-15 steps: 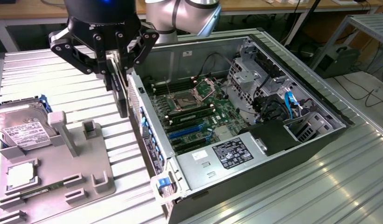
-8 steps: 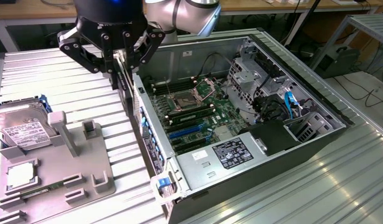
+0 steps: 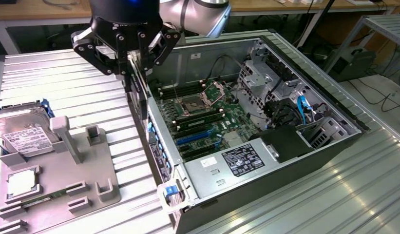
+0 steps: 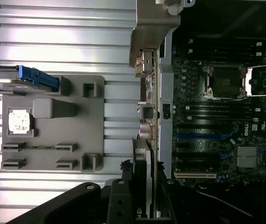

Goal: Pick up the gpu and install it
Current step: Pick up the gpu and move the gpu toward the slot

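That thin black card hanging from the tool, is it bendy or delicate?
The gpu hangs straight from the tool without drooping, so it is probably stiff. It looks thin, so likely light. Its edge is close to the metal case, where knocks might damage it.

Gripper (image 4: 145, 189) apparently clamps the gpu (image 4: 140, 156) edge-on beside the motherboard (image 4: 217, 119).

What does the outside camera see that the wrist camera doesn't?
Exterior view: the labelled power supply, the blue cable and the desks behind. Wrist view: the connectors and metal bracket of the gpu. Both: the gripper holding the gpu, the gray tray, the motherboard and its CPU socket.
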`<state>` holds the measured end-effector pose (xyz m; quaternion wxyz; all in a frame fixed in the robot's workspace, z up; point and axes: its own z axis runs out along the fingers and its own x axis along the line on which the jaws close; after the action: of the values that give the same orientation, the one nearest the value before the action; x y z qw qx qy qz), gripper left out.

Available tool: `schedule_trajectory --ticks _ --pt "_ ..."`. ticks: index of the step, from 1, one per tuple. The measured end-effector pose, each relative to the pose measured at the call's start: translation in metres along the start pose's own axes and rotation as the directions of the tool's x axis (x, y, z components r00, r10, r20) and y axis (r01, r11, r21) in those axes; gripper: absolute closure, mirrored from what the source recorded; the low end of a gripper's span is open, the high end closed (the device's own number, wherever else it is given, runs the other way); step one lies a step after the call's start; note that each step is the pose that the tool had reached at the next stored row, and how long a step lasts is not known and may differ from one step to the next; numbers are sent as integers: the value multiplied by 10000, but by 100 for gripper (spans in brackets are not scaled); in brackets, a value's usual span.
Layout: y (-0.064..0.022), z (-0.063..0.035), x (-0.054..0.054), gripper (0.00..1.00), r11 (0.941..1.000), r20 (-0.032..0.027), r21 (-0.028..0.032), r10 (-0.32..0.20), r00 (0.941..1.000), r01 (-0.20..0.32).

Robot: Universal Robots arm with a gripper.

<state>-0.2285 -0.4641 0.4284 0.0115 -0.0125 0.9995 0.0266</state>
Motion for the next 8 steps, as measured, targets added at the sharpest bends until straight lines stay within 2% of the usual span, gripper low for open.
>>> schedule_trajectory --ticks 8 --pt "-3 3 -103 72 10000 1 -1 0 10000 0"
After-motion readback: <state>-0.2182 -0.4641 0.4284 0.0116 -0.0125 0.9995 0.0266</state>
